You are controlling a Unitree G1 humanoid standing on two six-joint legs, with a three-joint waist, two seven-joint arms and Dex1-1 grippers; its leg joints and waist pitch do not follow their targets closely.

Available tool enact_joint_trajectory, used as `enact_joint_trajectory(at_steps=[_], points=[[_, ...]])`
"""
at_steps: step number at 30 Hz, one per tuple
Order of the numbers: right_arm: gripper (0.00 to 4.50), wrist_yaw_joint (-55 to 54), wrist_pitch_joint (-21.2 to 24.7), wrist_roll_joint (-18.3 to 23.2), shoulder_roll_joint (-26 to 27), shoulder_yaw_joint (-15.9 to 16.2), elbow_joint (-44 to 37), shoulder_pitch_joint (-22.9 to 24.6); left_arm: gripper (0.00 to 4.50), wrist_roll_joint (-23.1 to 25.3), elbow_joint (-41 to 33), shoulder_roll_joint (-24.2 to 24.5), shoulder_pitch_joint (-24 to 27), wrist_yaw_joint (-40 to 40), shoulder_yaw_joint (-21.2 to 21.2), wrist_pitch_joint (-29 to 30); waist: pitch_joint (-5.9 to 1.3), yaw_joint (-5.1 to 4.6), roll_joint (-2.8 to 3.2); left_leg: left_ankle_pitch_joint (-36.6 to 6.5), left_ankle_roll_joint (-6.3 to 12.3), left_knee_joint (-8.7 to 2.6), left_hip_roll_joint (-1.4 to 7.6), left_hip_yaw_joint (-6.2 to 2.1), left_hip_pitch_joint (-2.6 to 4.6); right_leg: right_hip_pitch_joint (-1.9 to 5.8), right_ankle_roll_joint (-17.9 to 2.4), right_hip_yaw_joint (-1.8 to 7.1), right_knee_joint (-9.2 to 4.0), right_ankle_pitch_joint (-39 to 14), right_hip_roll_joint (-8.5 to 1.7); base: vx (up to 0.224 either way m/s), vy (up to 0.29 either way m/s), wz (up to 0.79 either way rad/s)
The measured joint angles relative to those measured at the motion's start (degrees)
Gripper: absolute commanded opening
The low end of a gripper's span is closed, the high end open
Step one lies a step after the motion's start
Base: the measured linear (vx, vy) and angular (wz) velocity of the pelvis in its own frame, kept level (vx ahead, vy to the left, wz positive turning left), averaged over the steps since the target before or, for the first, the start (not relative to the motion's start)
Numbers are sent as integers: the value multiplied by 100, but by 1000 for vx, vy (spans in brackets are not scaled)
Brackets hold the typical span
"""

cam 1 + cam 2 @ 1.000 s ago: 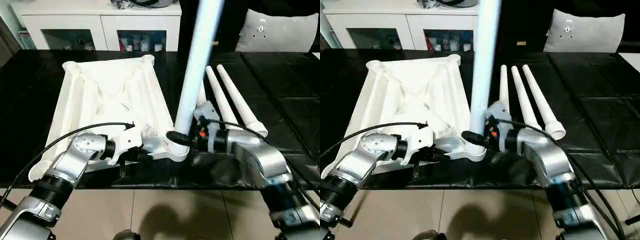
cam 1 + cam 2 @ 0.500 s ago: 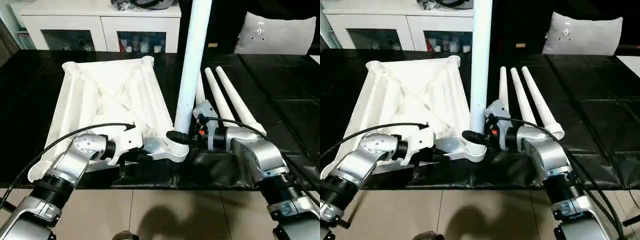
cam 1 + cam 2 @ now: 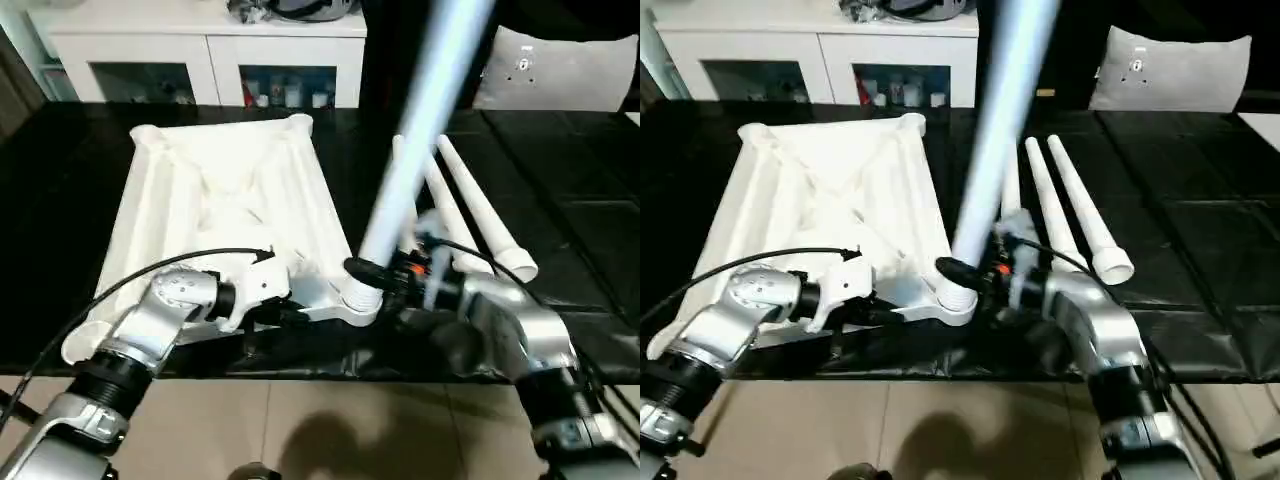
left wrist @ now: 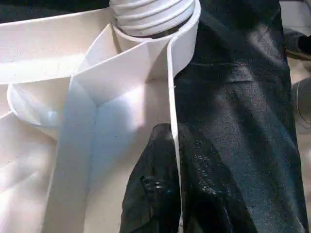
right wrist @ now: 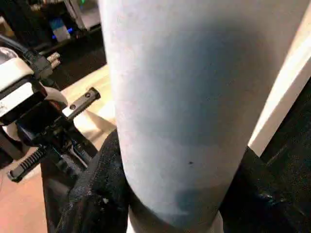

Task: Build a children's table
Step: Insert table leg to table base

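The tabletop (image 3: 230,200) lies ribbed side up on the black-covered bench (image 3: 590,230), filling the centre-left of the head views, its far corners towards the white cabinet (image 3: 200,55) along the top edge. At its near right corner, lower centre of the frame, a leg (image 3: 420,130) stands in the corner socket (image 3: 350,298) and leans off towards the upper right instead of rising straight.

The right gripper (image 3: 385,278) has its jaws about half open and wrapped round the foot of that leg just above the threads. The left gripper (image 4: 167,194) has its jaws all but closed, pinching the thin rim of the tabletop right beside the socket, to steady it.

That lean is what worries me. If the leg gets turned or pushed while it is tilted like this, I'd expect the threads to cross or jam, or the foot to pop out of the socket. The leg is long and held only at the bottom, so it could lever itself out of the jaws and topple onto the three spare legs (image 3: 470,200) lying just beside it at centre right. The left hold is on a narrow edge of smooth plastic and the tabletop could slip or lift under the twisting. The black cover is rucked up along the near edge, which wouldn't help it sit still.
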Motion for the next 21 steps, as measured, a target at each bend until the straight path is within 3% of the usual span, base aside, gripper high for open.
enact_joint_trajectory(at_steps=[2,4,9,13,15,21], points=[[191,-53,-197,68,90,-117,-20,193,0,3,46,-35,-7,8,-3,0,-17,14,29,-1,0,0,1,0,2,8,0,-2,-10,0,0,0,0,0],[191,-165,-399,150,200,-269,-95,469,0,0,102,-60,-7,1,-6,-1,-46,9,98,-8,11,0,-4,0,4,20,0,0,-29,0,-3,0,0,0],[191,-287,-692,82,214,-189,-244,672,0,-2,201,-68,-19,-25,-4,-48,-65,-12,155,-12,16,-4,-3,0,10,25,0,-3,-32,0,-4,0,0,0],[191,-428,-1337,-612,17,344,-265,544,0,44,343,-71,-49,-15,-9,-78,-65,-60,172,-12,14,-11,-3,0,80,79,4,1,-36,-2,-2,0,0,0],[191,-443,-1428,-848,-40,499,-256,461,0,91,368,-70,-64,-5,-20,-79,-59,-75,170,-13,13,-16,-2,-1,114,77,48,1,-46,-30,-3,0,0,0],[191,-277,-1422,-1198,-246,918,-146,72,0,125,380,-10,-79,-32,-32,-105,-60,-162,144,-13,13,-33,-5,0,117,80,21,2,-76,-13,-3,0,0,0]])
